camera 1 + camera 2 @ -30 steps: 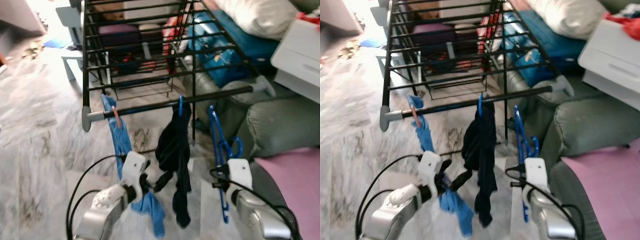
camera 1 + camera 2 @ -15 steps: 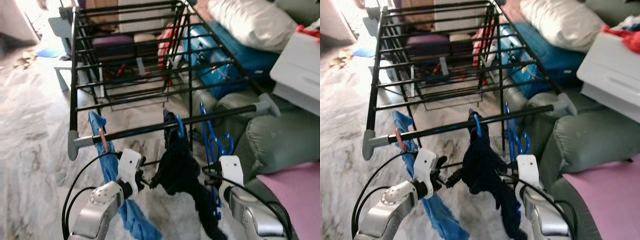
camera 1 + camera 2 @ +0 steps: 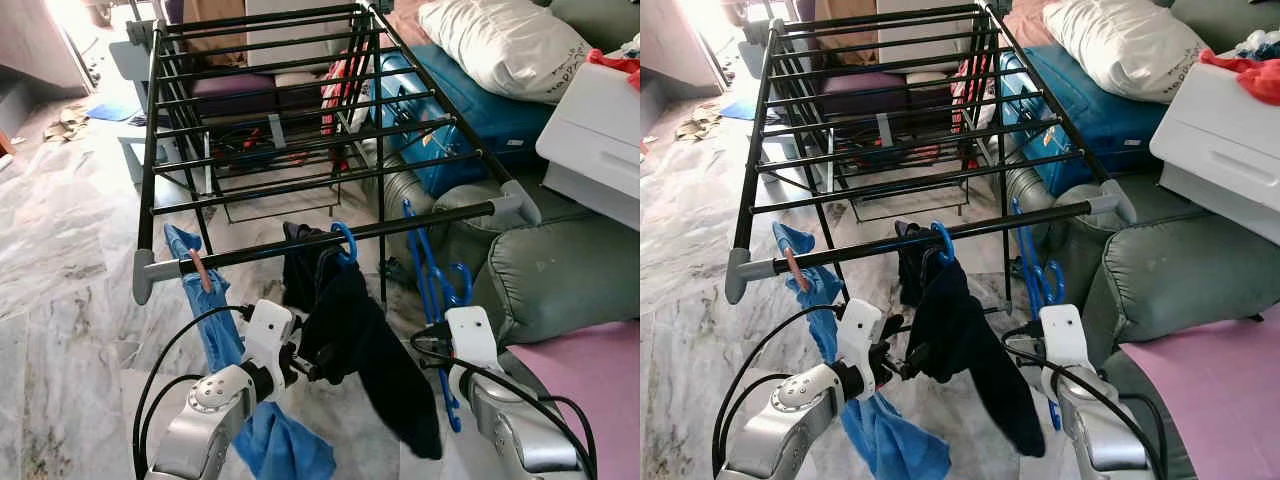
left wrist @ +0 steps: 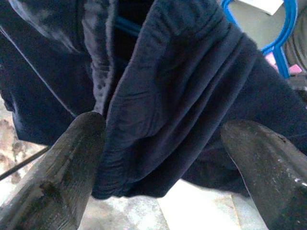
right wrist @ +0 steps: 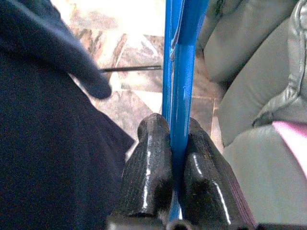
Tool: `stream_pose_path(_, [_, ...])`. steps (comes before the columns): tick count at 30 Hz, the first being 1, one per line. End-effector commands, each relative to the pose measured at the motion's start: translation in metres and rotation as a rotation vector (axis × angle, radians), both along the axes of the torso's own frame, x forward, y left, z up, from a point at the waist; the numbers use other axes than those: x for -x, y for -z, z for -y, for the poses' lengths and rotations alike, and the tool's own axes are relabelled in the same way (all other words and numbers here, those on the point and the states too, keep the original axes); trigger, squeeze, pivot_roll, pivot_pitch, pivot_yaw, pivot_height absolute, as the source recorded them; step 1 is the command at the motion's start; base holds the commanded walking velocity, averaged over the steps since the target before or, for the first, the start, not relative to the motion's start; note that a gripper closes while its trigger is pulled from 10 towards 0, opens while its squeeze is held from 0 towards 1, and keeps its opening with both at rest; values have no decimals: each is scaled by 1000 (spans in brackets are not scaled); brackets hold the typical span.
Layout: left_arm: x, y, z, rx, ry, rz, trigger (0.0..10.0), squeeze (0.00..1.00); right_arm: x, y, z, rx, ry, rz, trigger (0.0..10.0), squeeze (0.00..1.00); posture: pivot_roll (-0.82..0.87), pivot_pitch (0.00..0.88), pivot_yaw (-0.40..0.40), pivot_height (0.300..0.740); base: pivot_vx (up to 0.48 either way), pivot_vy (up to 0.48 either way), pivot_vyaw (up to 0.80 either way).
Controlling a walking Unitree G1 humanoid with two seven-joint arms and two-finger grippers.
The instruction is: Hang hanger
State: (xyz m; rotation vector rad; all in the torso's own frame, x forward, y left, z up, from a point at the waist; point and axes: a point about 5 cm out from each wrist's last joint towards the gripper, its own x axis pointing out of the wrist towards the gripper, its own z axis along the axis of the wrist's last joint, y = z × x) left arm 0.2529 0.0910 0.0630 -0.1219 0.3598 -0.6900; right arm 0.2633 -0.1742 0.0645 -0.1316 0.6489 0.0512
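a black drying rack [image 3: 300,150] stands on the marble floor, with a dark garment [image 3: 350,340] on a blue hanger hooked over its front rail. my left gripper [image 4: 163,158] has its fingers spread apart around the garment's hem. my right gripper [image 5: 172,167] is clenched on a second blue hanger [image 3: 430,290], held upright just beside the rack's front right end.

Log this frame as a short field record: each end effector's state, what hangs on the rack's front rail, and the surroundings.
left end effector: open, fingers either side of the dark navy garment
right end effector: shut on the bare blue plastic hanger
front rail of black metal drying rack: navy garment hung by a blue hook; blue cloth pegged near the left end
bare hanger: not on the rail
surroundings: grey sofa, marble floor
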Motion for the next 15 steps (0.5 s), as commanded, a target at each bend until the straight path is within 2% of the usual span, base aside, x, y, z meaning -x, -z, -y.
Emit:
stream_pose_path(1, [2,1,-2,-14,3,-5,10000,0,-8,-9,-1,-3,-30,41,10000,0,-78,76,47,740,0,0,0])
stream_pose_path(5, [2,1,-2,-14,5,-8,10000,0,-23,-21,1,4,-60,69,10000,0,-78,76,47,740,0,0,0])
stream_pose_path(6, [2,1,-1,-15,9,-7,10000,0,-32,-27,2,4,-74,82,10000,0,-78,76,47,740,0,0,0])
stream_pose_path(8, [2,1,-1,-15,10,-7,10000,0,-34,-29,2,4,-78,85,10000,0,-78,76,47,740,0,0,0])
stream_pose_path(9, [2,1,-1,-17,10,-8,10000,0,-42,-34,1,11,-87,96,10000,0,-76,79,48,740,0,0,0])
stream_pose_path(13, [1,1,-1,-19,9,-10,10000,0,-55,-42,-5,16,-113,107,10000,0,-73,79,45,740,0,0,0])
stream_pose_path(15, [1,1,-1,-19,9,-10,10000,0,-57,-42,-6,19,-120,102,10000,0,-73,79,45,740,0,0,0])
